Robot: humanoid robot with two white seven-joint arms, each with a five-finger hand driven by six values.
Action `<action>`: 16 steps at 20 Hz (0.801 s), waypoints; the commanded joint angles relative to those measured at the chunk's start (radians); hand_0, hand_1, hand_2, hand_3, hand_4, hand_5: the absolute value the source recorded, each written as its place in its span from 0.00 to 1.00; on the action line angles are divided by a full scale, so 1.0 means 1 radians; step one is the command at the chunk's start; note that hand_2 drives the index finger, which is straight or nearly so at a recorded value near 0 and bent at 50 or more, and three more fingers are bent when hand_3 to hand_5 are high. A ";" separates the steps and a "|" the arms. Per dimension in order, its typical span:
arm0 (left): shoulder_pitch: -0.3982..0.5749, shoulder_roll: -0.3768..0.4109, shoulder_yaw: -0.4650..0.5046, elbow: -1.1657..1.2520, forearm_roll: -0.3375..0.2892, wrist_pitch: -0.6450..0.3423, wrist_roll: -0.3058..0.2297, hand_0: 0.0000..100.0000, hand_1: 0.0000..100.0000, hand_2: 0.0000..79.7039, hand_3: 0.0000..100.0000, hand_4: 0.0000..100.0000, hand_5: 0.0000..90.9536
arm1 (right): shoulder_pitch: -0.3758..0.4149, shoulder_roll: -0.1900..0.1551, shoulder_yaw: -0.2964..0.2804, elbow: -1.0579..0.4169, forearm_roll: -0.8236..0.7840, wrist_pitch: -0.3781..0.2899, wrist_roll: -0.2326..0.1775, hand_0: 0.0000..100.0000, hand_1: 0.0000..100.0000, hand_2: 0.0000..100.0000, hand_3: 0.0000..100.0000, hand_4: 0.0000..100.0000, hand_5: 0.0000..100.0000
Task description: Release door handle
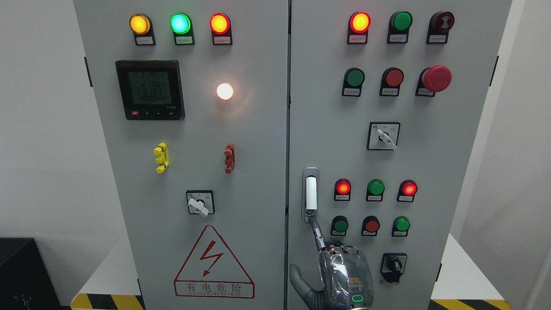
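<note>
The door handle [311,193] is a white upright lever in a grey recess on the left edge of the right cabinet door [430,172]. My right hand [316,247] rises from the bottom edge just below it, with its back toward me. Its index finger [317,232] points straight up and the tip touches the handle's lower end. The thumb [298,277] is spread out to the left. Nothing is wrapped around the handle. The other fingers are hidden behind the hand. Both cabinet doors look shut.
The right door carries lit and unlit push buttons, a red mushroom stop button [436,78] and rotary switches [384,136]. The left door [193,172] has a meter [150,89], yellow and red clips and a hazard triangle [214,263]. White walls flank the cabinet.
</note>
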 commanded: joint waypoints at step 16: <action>0.000 0.000 0.000 0.000 0.000 0.001 -0.001 0.00 0.00 0.05 0.11 0.01 0.00 | -0.002 0.004 0.009 -0.059 -0.004 -0.006 -0.002 0.36 0.24 0.04 0.75 0.73 0.75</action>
